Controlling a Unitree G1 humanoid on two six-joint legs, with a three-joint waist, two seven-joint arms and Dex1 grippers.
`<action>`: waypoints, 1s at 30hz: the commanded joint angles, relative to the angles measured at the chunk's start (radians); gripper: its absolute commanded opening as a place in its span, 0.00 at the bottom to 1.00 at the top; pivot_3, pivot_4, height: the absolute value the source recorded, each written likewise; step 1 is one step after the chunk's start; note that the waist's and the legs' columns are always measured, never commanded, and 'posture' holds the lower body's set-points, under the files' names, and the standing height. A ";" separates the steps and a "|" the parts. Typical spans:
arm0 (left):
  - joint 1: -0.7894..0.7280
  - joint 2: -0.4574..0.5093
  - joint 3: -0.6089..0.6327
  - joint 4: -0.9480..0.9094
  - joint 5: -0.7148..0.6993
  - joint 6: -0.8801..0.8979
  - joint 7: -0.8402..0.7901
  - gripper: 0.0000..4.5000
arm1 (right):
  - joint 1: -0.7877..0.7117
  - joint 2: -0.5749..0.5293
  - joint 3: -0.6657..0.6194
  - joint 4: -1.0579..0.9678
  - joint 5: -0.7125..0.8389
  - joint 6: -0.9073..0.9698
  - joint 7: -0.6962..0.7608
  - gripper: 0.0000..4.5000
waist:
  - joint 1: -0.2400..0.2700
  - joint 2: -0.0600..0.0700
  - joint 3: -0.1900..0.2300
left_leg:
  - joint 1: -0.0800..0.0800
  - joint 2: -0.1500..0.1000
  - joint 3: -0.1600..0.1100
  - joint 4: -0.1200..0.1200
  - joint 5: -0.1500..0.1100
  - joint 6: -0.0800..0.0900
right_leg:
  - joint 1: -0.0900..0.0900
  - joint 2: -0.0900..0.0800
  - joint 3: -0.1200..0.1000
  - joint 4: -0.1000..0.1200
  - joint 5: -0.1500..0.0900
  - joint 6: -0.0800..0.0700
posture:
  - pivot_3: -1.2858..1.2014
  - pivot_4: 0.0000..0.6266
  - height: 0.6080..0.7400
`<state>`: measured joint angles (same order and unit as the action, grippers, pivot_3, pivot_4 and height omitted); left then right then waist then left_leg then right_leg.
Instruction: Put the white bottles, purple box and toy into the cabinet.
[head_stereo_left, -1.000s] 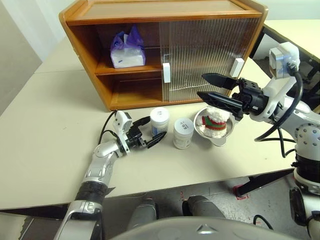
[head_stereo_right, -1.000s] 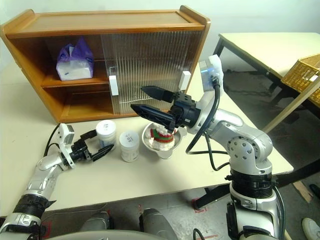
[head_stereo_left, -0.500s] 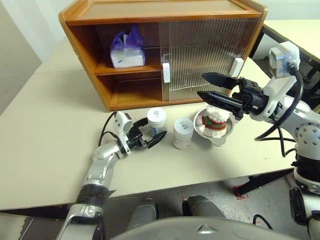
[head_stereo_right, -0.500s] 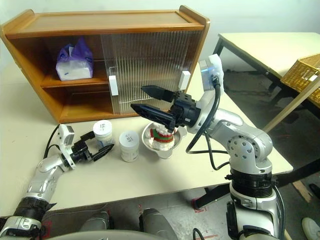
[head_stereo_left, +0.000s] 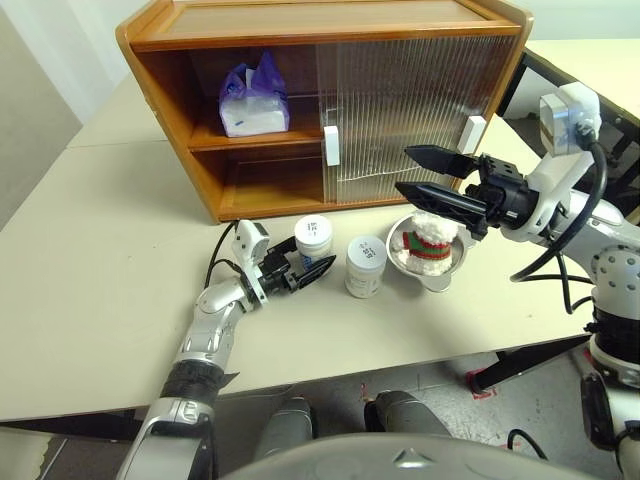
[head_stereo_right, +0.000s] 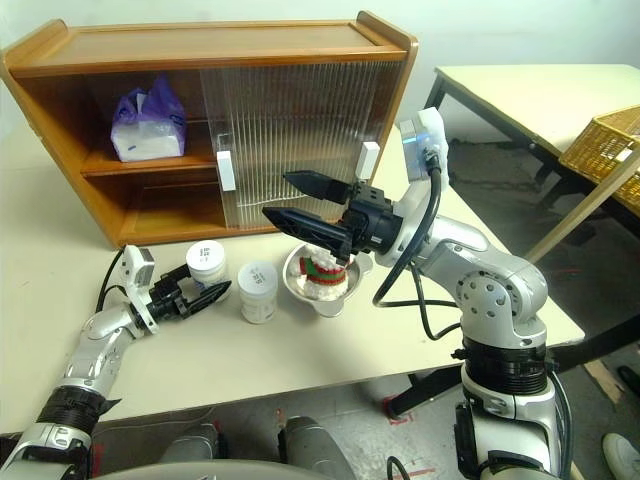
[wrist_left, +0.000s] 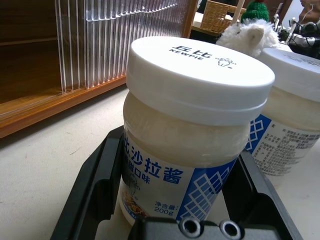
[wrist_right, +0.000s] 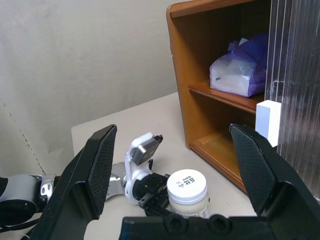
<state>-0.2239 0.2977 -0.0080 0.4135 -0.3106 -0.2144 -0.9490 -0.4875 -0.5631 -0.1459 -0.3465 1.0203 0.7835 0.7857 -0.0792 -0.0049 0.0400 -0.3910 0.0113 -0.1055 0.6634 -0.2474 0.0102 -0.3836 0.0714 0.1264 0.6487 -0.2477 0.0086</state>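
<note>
Purple box is already sitting on the cabinet's upper shelf, at its open left end, so that part looks done. Both bottles are standing on the tabletop near the cabinet: the left tool is straddling the left bottle, fingers clamped against it on either side, with the other bottle just right of it. Farther right, the toy is waiting in a metal bowl while the right tool is hovering above it, wide apart and empty.
</note>
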 joint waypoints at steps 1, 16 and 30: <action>0.002 0.012 0.013 0.016 0.014 -0.017 0.012 0.69 | -0.011 -0.003 -0.001 -0.003 0.003 0.002 0.004 1.00 | 0.000 0.000 0.000 | 0.000 0.000 0.000 0.000 0.000 0.000 | 0.000 0.000 0.000 0.000 0.000 0.000 | 0.47 0.06 1.00; -0.166 0.016 0.148 0.027 0.049 0.094 0.382 0.69 | -0.020 0.016 0.013 0.011 -0.010 -0.002 0.013 1.00 | 0.005 -0.001 0.000 | 0.000 -0.004 0.001 0.000 0.003 0.000 | 0.001 0.001 -0.001 0.000 0.001 0.002 | 0.47 0.07 1.00; -0.485 -0.030 0.163 0.545 0.132 -0.014 0.570 0.69 | 0.020 0.005 -0.019 -0.041 0.010 0.006 -0.022 1.00 | 0.000 -0.002 0.001 | 0.000 -0.005 0.001 0.001 0.004 0.001 | 0.002 -0.001 0.001 -0.001 0.007 0.014 | 0.44 0.07 1.00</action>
<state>-0.6801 0.2735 0.1465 0.9131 -0.1937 -0.1956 -0.3929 -0.4765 -0.5498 -0.1491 -0.3627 1.0176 0.7832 0.7719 -0.0797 -0.0066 0.0412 -0.3911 0.0066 -0.1046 0.6646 -0.2433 0.0115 -0.3815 0.0701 0.1275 0.6473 -0.2407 0.0224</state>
